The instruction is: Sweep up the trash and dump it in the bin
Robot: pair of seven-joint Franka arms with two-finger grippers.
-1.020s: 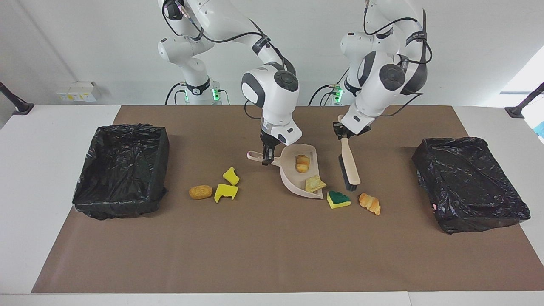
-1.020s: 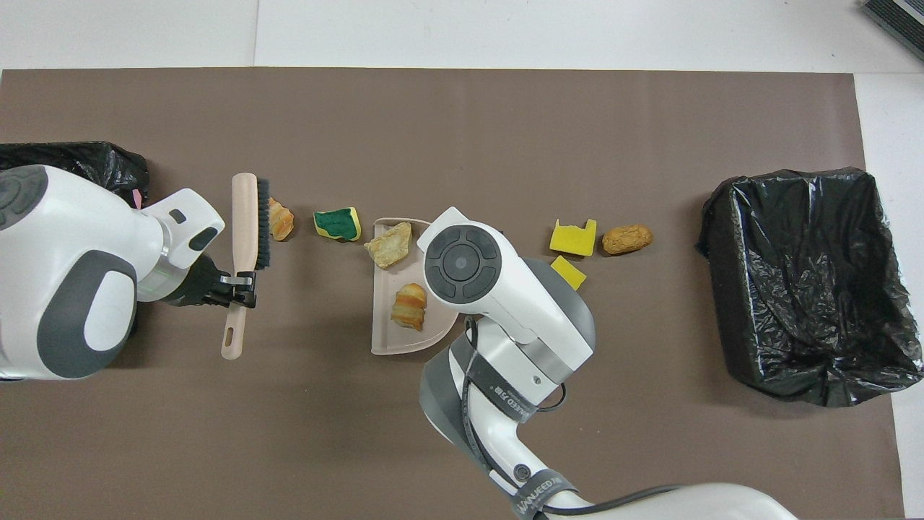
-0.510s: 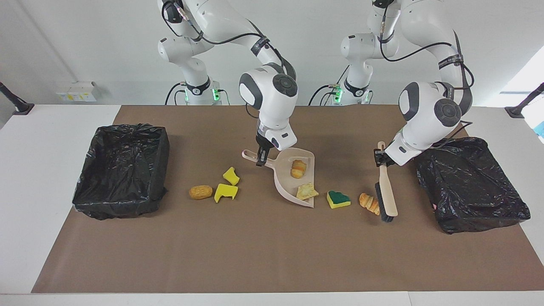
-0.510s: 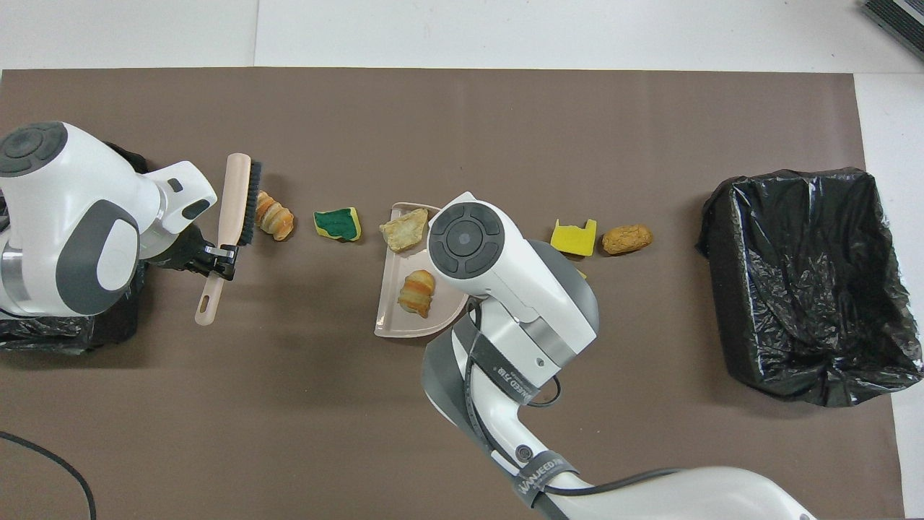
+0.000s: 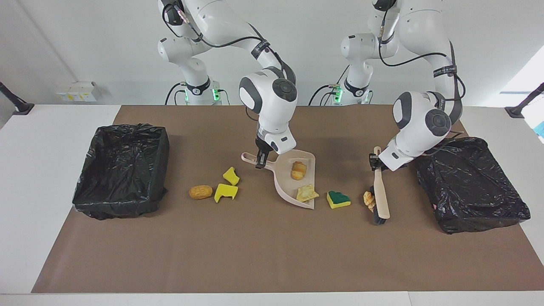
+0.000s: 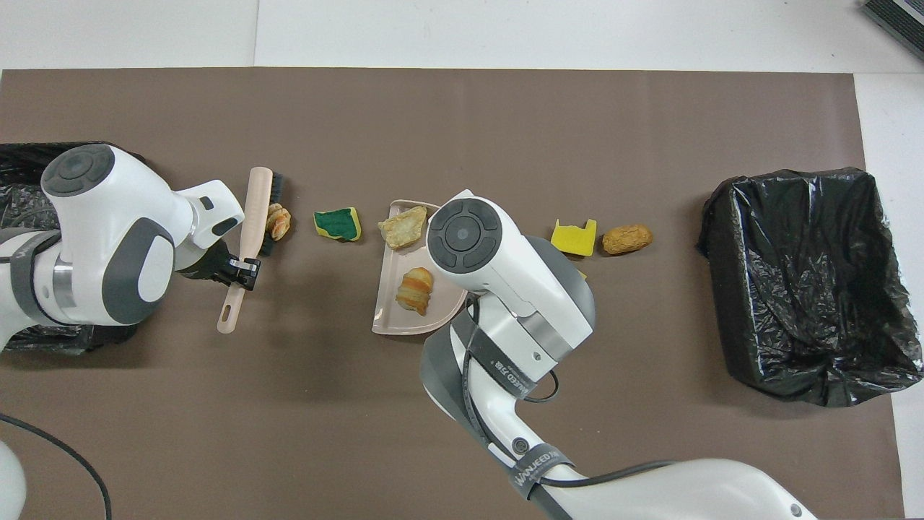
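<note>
The left gripper (image 5: 373,162) is clamped on the handle of the hand brush (image 5: 381,194) toward the left arm's end of the bench (image 5: 51,178). The brush slants down to the brown mat (image 5: 263,255), its dark bristles pressed against a croissant-like pastry (image 5: 368,199) — the two are touching.

The right gripper (image 5: 260,160) is closed on the handle of the beige dustpan (image 5: 285,178) near the middle of the mat. The pan's open mouth faces the left arm's end. Inside it lies a second golden pastry (image 5: 298,170), and a flaky pale pastry (image 5: 307,193) sits at the pan's lip.

Between the dustpan and the brush, a green-and-yellow sponge (image 5: 338,199) lies on the mat, just beside the pan's mouth and apart from the pastry at the bristles.

Toward the right arm's end from the pan's handle lie three more bits: a small yellow foam piece (image 5: 230,175), a larger notched yellow foam piece (image 5: 225,192) a little farther from the robots, and a brown nugget (image 5: 200,192) just beside the notched one — all untouched on the mat.

Two bins lined with black bags stand at the ends of the mat: one bin (image 5: 121,170) at the right arm's end, well apart from the nugget, and the other bin (image 5: 471,185) at the left arm's end, near the brush.
</note>
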